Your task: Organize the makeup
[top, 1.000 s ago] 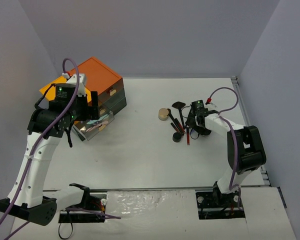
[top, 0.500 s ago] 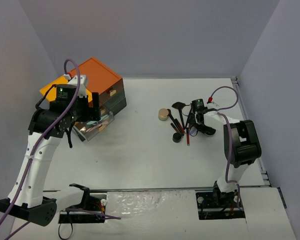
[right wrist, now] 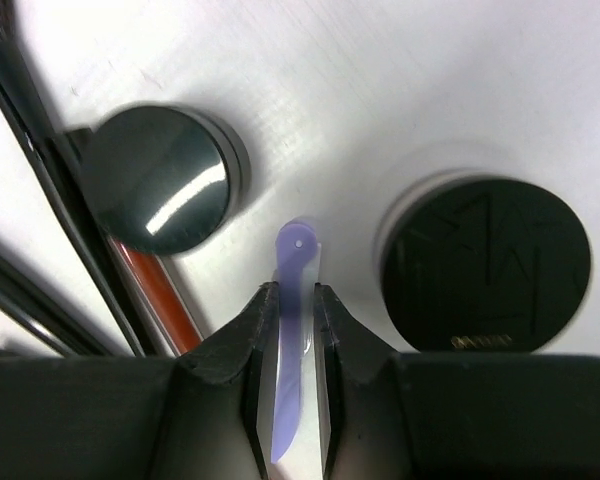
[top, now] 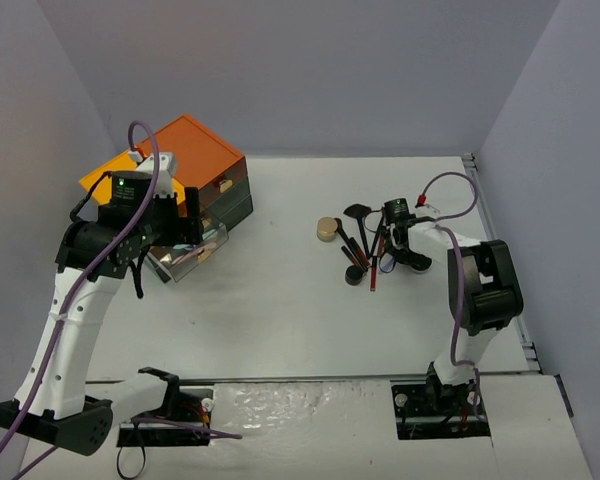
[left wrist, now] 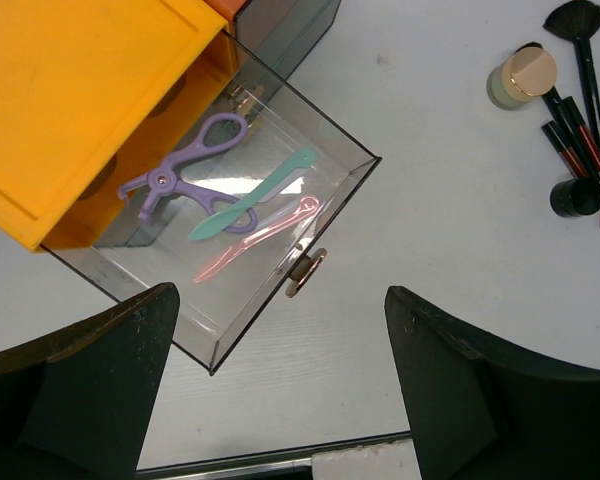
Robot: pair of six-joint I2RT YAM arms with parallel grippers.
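Note:
The makeup lies in a cluster right of centre: a gold-lidded jar, black brushes, a red pencil and a small round black pot. My right gripper is down among them. In the right wrist view it is shut on a slim lavender stick, between two round black compacts. My left gripper hangs open above the pulled-out clear drawer. That drawer holds a lavender curler, a teal stick and a pink stick.
The dark green cabinet with orange and yellow tops stands at the back left, its open drawer jutting toward the table's middle. A raised rail runs along the table's right side near the right arm.
The right jaws have closed from half open onto the lavender stick, and the red pencil has shifted slightly. The left arm has barely moved.

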